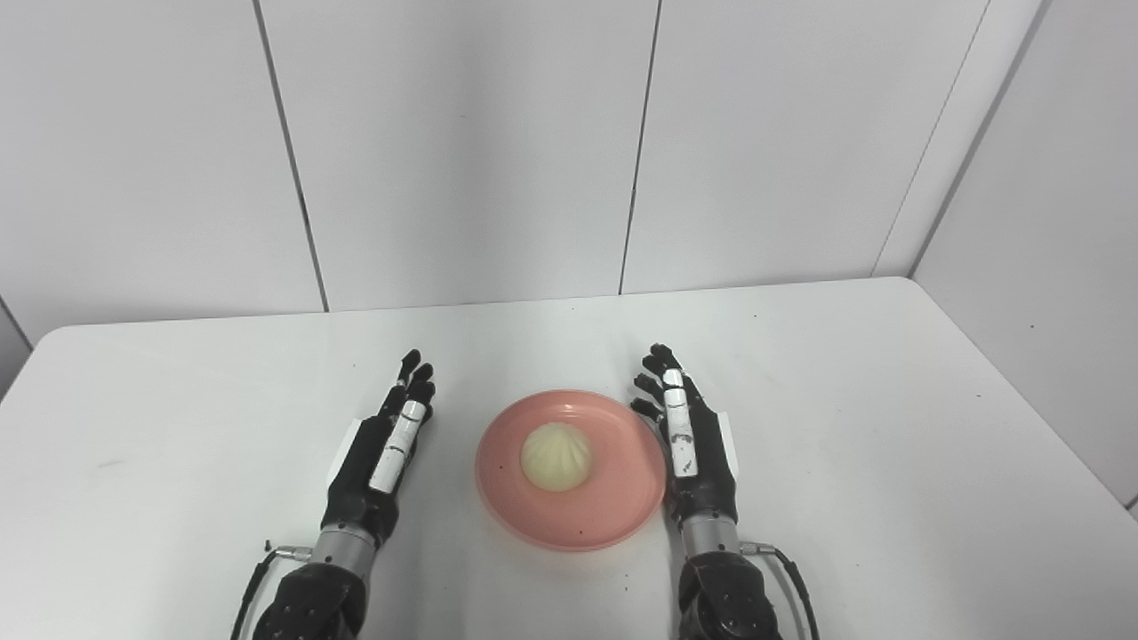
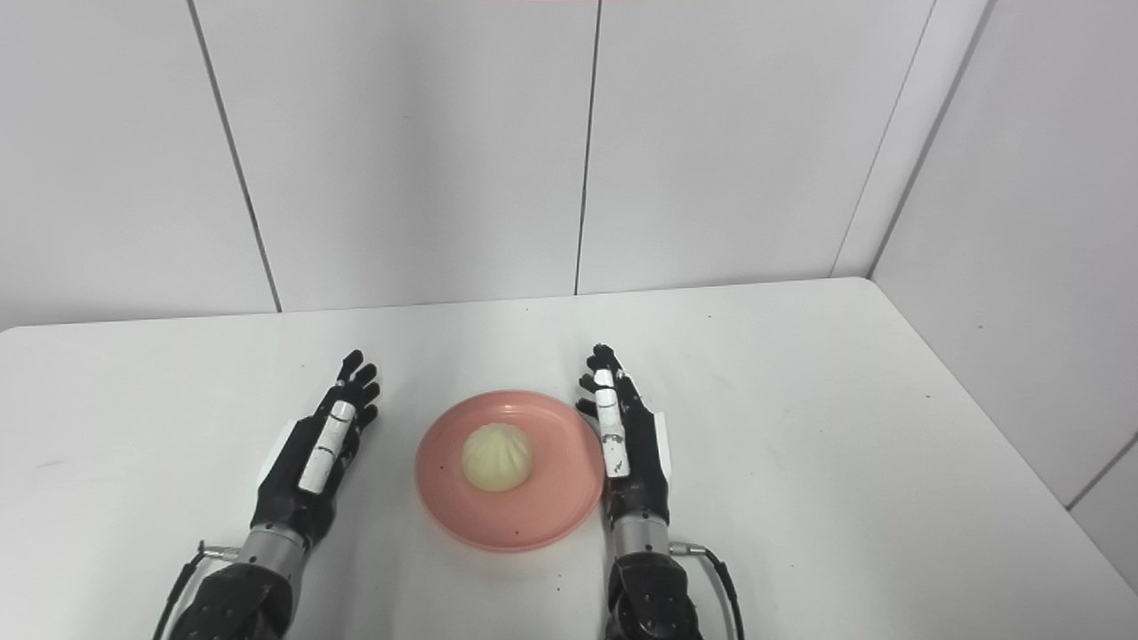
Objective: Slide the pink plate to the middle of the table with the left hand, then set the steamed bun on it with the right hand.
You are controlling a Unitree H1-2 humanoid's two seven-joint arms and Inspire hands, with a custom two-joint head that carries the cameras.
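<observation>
From my seat the white table [image 1: 889, 427] fills the lower half of both head views, with grey wall panels [image 1: 462, 151] behind it. Starting at the left, my left hand [image 1: 384, 453] lies low over the tabletop, palm turned inward, its fingers [image 1: 413, 373] stretched forward and slightly apart, holding nothing. It sits near the plate's left edge but clear of it, with a strip of bare table between them.

In the middle, between my two hands, is the pink plate [image 1: 613, 498], flat on the table. The steamed bun [image 1: 556, 456], pale and pleated on top, rests on it, a little left of the plate's centre.

To the right, my right hand [image 1: 691, 444] stands on edge just beside the plate's right rim; I cannot tell whether it touches. Its fingers [image 1: 662, 364] point away from me, extended and a little spread, gripping nothing. A thin black cable [image 1: 796, 578] trails from that wrist.
</observation>
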